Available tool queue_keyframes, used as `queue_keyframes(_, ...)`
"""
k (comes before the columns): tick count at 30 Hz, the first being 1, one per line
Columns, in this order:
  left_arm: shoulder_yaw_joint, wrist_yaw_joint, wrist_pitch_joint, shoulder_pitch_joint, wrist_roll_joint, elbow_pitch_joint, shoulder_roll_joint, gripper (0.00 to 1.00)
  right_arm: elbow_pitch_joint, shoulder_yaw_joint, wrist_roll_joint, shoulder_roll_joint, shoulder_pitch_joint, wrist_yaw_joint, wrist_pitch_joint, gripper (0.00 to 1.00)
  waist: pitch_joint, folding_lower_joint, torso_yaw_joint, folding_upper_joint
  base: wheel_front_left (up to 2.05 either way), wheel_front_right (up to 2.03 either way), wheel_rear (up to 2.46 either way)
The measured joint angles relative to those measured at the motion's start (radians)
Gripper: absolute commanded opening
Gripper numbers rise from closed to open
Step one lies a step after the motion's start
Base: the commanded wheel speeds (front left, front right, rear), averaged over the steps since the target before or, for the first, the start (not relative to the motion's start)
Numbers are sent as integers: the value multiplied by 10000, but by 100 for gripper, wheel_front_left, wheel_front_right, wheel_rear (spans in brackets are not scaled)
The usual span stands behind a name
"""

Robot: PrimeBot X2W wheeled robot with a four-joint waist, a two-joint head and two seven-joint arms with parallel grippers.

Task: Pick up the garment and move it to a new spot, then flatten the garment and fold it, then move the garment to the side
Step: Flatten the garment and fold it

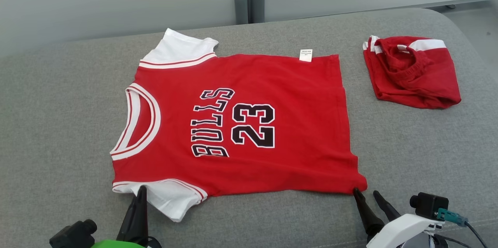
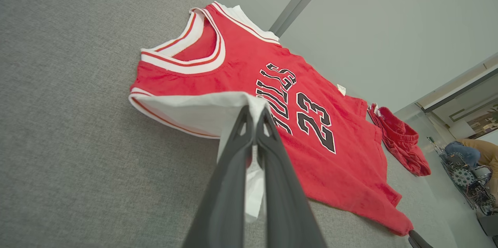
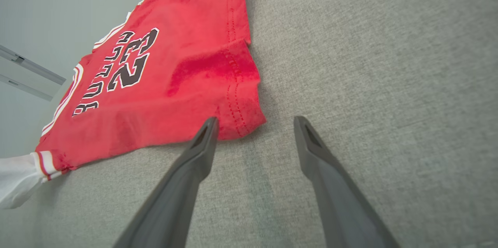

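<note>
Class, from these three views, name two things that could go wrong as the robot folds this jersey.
1. The left gripper is shut on the white sleeve alone, so pulling may bunch the jersey.
2. The right gripper stands open at the very edge of the hem corner; closing could catch too little cloth.

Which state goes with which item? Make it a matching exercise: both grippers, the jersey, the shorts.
1. left gripper
2. right gripper
3. jersey
4. shorts

A. bunched up, far right
B. jaws open, nothing held
C. spread flat, print up
D. jaws shut on the white sleeve

Pairs: 1-D, 2-B, 3-C, 4-A
</note>
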Motion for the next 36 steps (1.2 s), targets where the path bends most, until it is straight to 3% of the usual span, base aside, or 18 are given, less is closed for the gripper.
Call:
queue_keyframes(18, -117, 0, 174, -22, 90, -96, 19, 0, 38, 127, 2, -90, -290, 58, 92, 100, 192, 0, 171, 0, 0, 0, 0)
queue_keyframes(20, -113, 2, 174, -25, 90, -107, 23, 0, 109, 157, 8, -61, -349, 94, 119, 80, 219, 0, 243, 0, 0, 0, 0)
queue_keyframes(22, -113, 4, 176, -29, 90, -109, 25, 0, 213, 184, 113, -29, -398, 94, 142, 47, 244, 0, 315, 0, 0, 0, 0)
queue_keyframes(26, -23, 56, 174, -31, 88, -121, 35, 0, 378, 353, 138, -10, -475, 98, 267, 35, 284, 0, 418, 0, 0, 0, 0)
queue_keyframes(29, 23, 58, 174, -31, 88, -142, 36, 0, 405, 387, 173, 15, -476, 100, 268, 14, 290, 0, 440, 0, 0, 0, 0)
queue_keyframes(30, 36, 58, 174, -31, 88, -148, 36, 0, 405, 387, 173, 4, -476, 100, 268, 0, 289, 0, 440, 0, 0, 0, 0)
queue_keyframes(36, 196, 59, 81, -31, 88, -194, 38, 0, 161, 384, 219, -63, -554, 102, 251, 0, 242, 0, 316, 0, 0, 0, 0)
